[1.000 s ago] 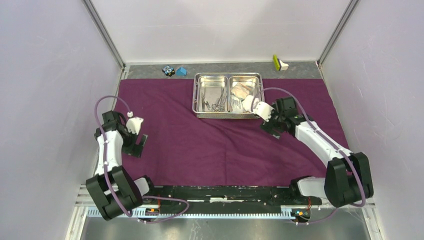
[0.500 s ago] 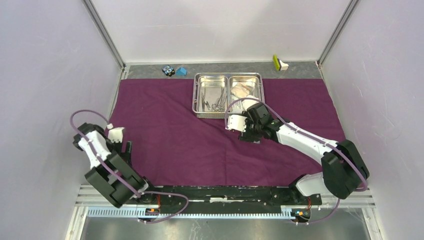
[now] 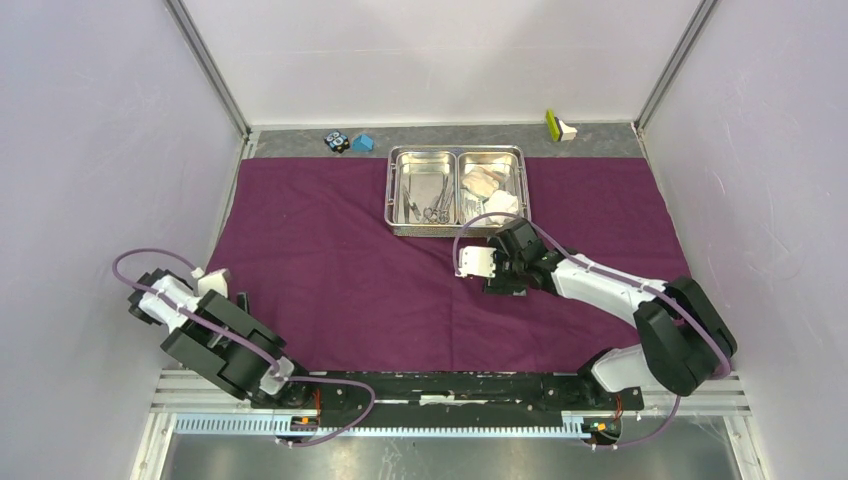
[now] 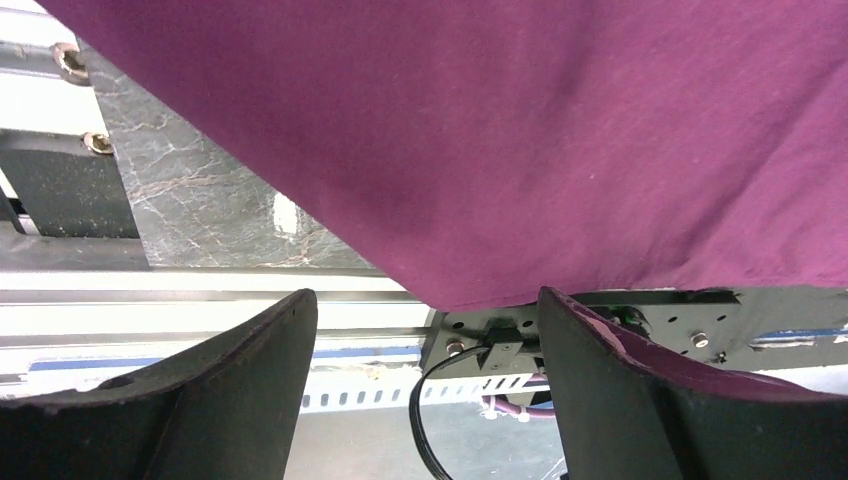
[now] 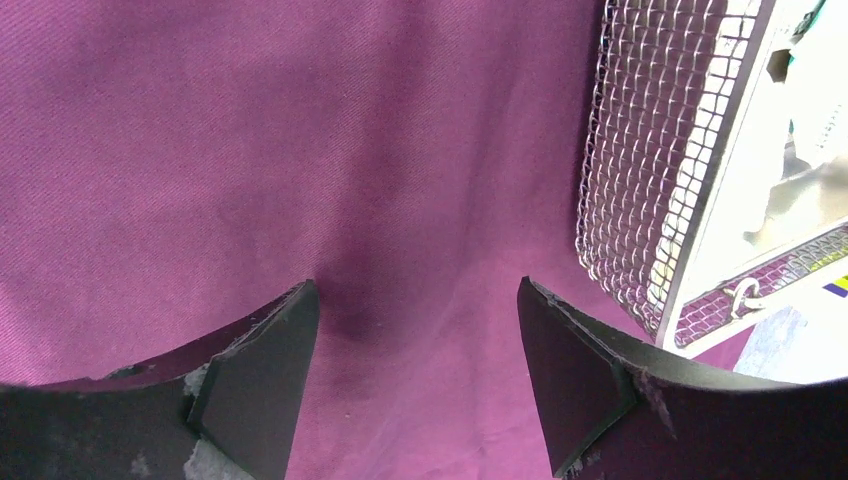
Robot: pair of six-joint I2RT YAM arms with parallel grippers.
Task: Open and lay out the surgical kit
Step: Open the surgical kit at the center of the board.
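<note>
The purple cloth wrap (image 3: pixel 330 270) lies spread flat over the table. On its far part stands the steel tray (image 3: pixel 457 231). Forceps and tweezers (image 3: pixel 428 203) lie in its left compartment, gauze wads (image 3: pixel 482 180) and a white packet (image 3: pixel 501 203) in its right. My right gripper (image 3: pixel 497 281) hangs open just in front of the tray, low over bare cloth (image 5: pixel 300 150), nothing between its fingers (image 5: pixel 416 284); the tray's mesh wall (image 5: pixel 650 180) is to its right. My left gripper (image 3: pixel 238 300) is open and empty (image 4: pixel 425 295) at the cloth's near-left corner (image 4: pixel 500 130).
A black-and-blue toy (image 3: pixel 337 141) and a small blue block (image 3: pixel 362 143) sit on the bare strip behind the cloth, a yellow-green and white item (image 3: pixel 558 125) at the back right. White walls close both sides. A metal rail (image 4: pixel 200 285) runs along the near edge.
The left arm drew back toward the near-left corner, its jaws narrowing slightly. The right gripper swung left from the tray's front right corner to the cloth before the tray.
</note>
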